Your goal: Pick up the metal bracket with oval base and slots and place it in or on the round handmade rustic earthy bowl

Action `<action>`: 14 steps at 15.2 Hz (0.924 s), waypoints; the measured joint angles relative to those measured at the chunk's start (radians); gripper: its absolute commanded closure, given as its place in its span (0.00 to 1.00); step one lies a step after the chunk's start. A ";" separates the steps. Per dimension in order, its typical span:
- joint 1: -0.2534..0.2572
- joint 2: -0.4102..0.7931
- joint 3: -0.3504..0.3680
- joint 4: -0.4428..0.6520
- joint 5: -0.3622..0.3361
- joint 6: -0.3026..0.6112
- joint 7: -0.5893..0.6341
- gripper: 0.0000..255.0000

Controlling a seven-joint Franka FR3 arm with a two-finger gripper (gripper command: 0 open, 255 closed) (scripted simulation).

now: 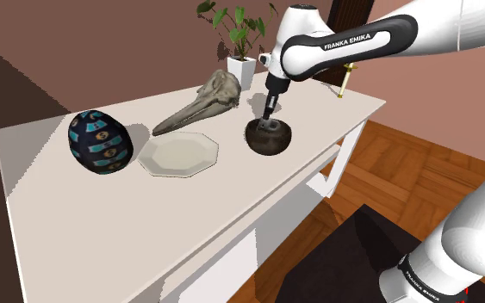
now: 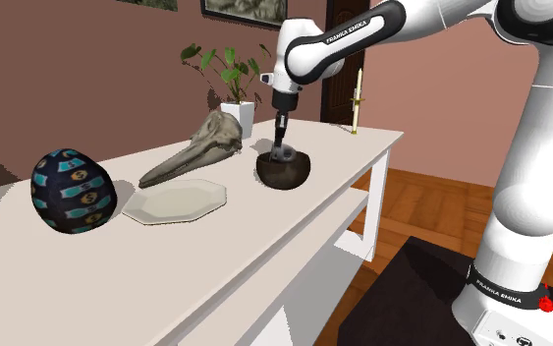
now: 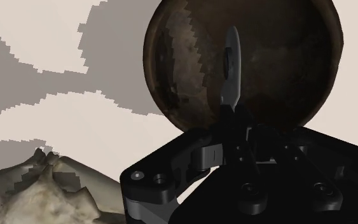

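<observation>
Grey metal bracket (image 3: pixel 233 63), a thin flat plate seen edge-on in the wrist view, stands upright between the two fingers of the all-black gripper (image 3: pixel 234 119). They look pinched on its lower end, so I judge it clasped, not let go.

Progress: pick-up is done, and the carry looks done too. The bracket hangs directly over the mouth of the round dark-brown rough-surfaced bowl (image 3: pixel 285 57). In the shoulder view its lower end sits at about rim level, poss. just inside. Can't tell whether it touches the bowl's inner wall or floor. What's left, by my reckoning: lower a touch if needed, open the fingers, lift the hand clear w/o dragging the plate out.

Re the hand: the bracket pokes straight out past the fingertips along the gripper's axis, centred btwn them, w/ the bowl's hollow right behind it.

Round the bowl:
- White table (image 1: pixel 232 198) carries it.
- Bone-coloured long-beaked skull (image 1: pixel 199 105) lies near the bowl, on the shoulder view's left of it.
- Pale octagonal plate (image 1: pixel 180 155) sits a bit further from the bowl on that same side.
- Dark blue patterned egg-shaped thing (image 1: pixel 100 142) is well apart from the bowl, beyond the plate.
- Green plant in a white pot (image 1: pixel 239 34) stands behind the bowl.
</observation>
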State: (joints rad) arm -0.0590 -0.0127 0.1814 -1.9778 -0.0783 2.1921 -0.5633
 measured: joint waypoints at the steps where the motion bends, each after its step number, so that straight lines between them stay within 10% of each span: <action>1: 0.000 0.000 0.000 -0.011 -0.001 0.011 0.002 1.00; 11: 0.000 0.012 0.000 -0.048 -0.006 0.060 0.008 1.00; 12: 0.000 0.012 0.000 -0.048 -0.006 0.060 0.008 0.00; 14: 0.000 0.012 0.000 -0.048 -0.006 0.060 0.008 0.00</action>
State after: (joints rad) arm -0.0586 -0.0012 0.1819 -2.0261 -0.0848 2.2519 -0.5551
